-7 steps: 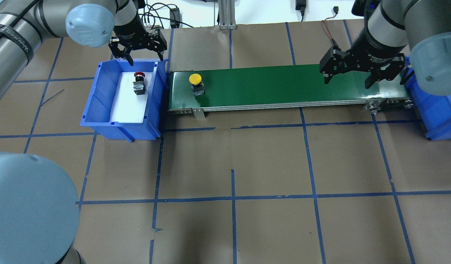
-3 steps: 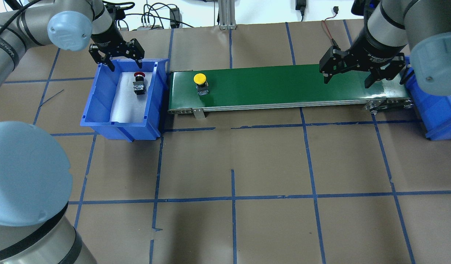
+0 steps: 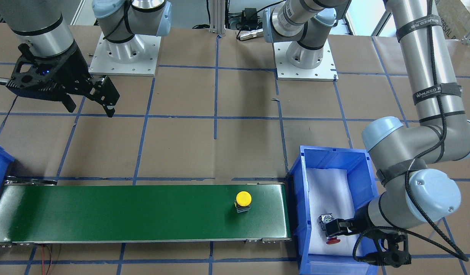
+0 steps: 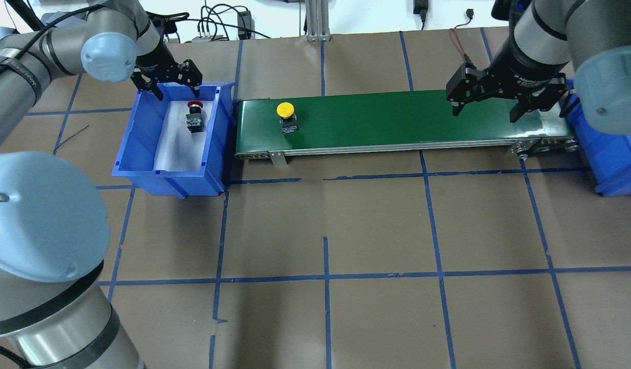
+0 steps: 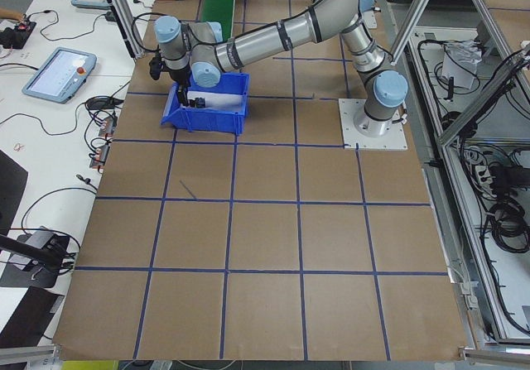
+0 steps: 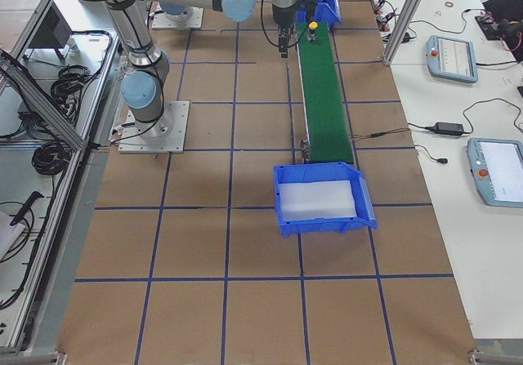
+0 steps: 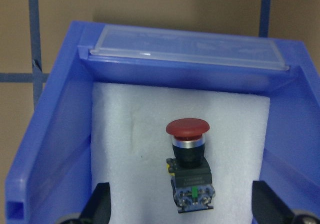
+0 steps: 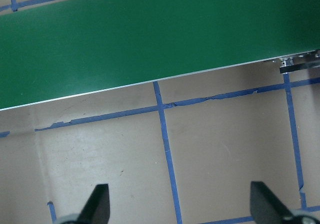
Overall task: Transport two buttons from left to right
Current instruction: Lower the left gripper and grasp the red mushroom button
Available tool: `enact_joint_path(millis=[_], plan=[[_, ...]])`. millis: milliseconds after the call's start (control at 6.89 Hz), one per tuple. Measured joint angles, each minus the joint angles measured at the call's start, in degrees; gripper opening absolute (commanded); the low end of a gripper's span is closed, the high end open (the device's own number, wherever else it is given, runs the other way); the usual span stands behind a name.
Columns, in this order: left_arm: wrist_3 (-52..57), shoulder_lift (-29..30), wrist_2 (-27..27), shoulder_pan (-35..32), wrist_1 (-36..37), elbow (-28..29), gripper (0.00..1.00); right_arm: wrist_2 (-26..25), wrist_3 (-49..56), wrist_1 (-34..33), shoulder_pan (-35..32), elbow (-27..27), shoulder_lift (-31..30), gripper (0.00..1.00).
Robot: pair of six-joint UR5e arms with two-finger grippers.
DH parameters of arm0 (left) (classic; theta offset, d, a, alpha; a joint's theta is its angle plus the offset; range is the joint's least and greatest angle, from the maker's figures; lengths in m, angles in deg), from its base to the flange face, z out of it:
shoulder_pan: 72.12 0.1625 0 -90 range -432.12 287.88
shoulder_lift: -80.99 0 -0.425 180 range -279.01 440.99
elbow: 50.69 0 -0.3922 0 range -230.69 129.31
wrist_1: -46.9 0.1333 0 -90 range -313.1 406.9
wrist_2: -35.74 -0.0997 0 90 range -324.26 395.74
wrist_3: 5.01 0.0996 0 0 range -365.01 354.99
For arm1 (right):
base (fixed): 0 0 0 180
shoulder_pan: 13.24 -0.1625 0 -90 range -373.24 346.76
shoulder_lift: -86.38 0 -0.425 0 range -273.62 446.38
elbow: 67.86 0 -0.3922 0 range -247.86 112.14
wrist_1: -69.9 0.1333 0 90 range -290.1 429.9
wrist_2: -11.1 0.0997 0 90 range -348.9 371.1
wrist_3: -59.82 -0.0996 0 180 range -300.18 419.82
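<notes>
The red-capped button lies on white foam in the left blue bin, cap toward the far wall; it also shows in the front view and the left wrist view. My left gripper is open over the bin's far end, its fingers on either side of the button and apart from it. The yellow-capped button stands upright on the green conveyor belt near its left end, as the top view shows. My right gripper is open and empty above the belt's right end.
A second blue bin with a white foam liner stands past the belt's right end. The table is brown paper with a blue tape grid. Cables and a metal post lie along the far edge.
My left gripper has moved left and settled lower over the bin's far end. The yellow button has moved a little to the right along the belt. The right gripper has stayed put.
</notes>
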Motion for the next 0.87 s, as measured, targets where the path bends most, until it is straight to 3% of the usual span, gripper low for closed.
enact_joint_path(millis=[871], plan=[[-1.1,2.9,2.1,0.0,5.8,-0.5,0.88,0.0,0.3,-0.1,0.3,-0.1,0.0,1.0]])
